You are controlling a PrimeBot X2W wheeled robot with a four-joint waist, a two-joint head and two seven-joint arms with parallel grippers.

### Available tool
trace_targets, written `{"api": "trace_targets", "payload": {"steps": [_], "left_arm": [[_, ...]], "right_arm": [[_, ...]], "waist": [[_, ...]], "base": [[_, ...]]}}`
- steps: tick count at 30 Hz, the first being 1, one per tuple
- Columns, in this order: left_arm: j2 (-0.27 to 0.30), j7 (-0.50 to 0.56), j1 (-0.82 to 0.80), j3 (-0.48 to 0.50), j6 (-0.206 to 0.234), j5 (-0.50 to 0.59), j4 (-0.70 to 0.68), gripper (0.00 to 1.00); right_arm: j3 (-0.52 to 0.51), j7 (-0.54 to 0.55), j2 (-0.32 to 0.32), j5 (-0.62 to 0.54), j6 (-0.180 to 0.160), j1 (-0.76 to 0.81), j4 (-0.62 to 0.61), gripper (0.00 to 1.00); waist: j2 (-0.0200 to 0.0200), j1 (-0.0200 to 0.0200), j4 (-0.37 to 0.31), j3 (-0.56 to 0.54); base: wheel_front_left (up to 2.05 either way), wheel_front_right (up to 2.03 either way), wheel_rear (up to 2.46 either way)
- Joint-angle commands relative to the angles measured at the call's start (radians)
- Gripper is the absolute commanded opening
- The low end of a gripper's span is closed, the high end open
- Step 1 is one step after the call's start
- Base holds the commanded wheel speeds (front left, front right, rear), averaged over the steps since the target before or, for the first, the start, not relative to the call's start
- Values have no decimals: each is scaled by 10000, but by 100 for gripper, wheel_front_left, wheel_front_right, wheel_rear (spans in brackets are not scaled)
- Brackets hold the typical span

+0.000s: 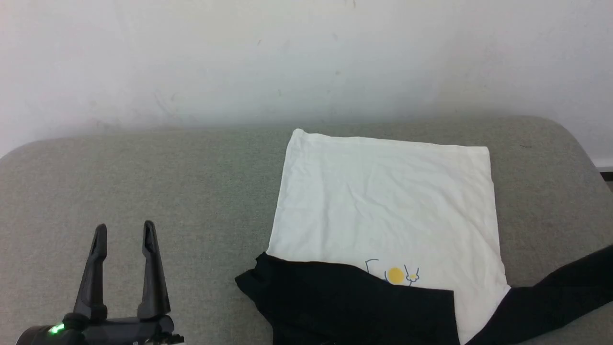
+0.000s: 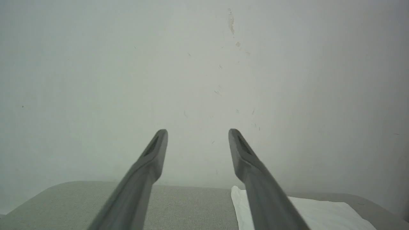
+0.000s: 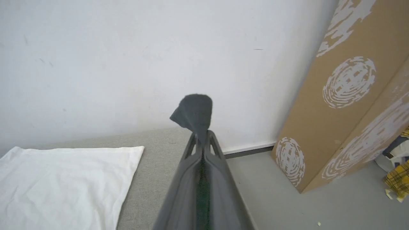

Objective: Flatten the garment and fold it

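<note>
- The garment (image 1: 383,206) lies with its white body flat on the table (image 1: 143,182).
- Left hand (image 1: 124,230), left of the garment, stands wide and empty.
- Right hand (image 3: 202,137) is pinched on its black sleeve (image 3: 193,111).

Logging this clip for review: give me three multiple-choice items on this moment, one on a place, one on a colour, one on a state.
1. Where is the left gripper relative to the garment?
A. On its white body
B. To its left, over the bare grey surface
C. Beyond its far hem

2. What colour is the round dot in the chest print?
A. Yellow
B. Red
C. Green

3. How is the right gripper?
A. Wide open
B. Shut on black cloth
C. Shut on nothing

Answers:
1 B: its spread fingers stand apart from the garment.
2 A: the dot is plainly yellow.
3 B: black cloth sticks out from its closed tips.
</note>
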Motion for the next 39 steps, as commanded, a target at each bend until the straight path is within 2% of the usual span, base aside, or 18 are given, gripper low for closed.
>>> {"api": "trace_targets", "payload": {"steps": [1,10,16,20,26,33,34,39], "left_arm": [[35,-47,112,56,61,-14,-75,100],[51,-47,68,32,155,-23,-228,100],[23,-47,-133,-74,168,-48,-220,100],[-9,-47,-286,-153,180,-72,-176,100],[-66,-47,-479,-252,206,-111,-84,100],[-119,-47,-614,-319,191,-137,38,100],[-119,-47,-614,-319,191,-137,38,100],[-147,-47,-620,-329,186,-140,114,100]], "right_arm": [[442,-58,131,77,-7,105,-259,0],[4019,41,922,-20,-7,-365,-1381,0],[6551,47,1386,-44,-7,-1096,-1100,0],[7894,-162,1623,67,-7,-1537,-357,0],[9224,-751,2076,-103,-7,-2051,1293,0],[10377,-1269,2639,-215,-7,-2443,3536,0],[10377,-1269,2639,-215,-7,-2443,3536,0],[10889,-1267,2967,-324,-7,-2672,5149,0]], "waist": [[0,1,49,-19],[0,1,328,275],[0,1,659,535],[0,1,962,724],[0,1,1469,1004],[0,1,1982,1152],[0,1,1982,1152],[0,1,2133,1106]], "base": [[0,0,0],[0,0,0],[0,0,0],[0,0,0],[0,0,0],[0,0,0],[0,0,0],[0,0,0]]}}
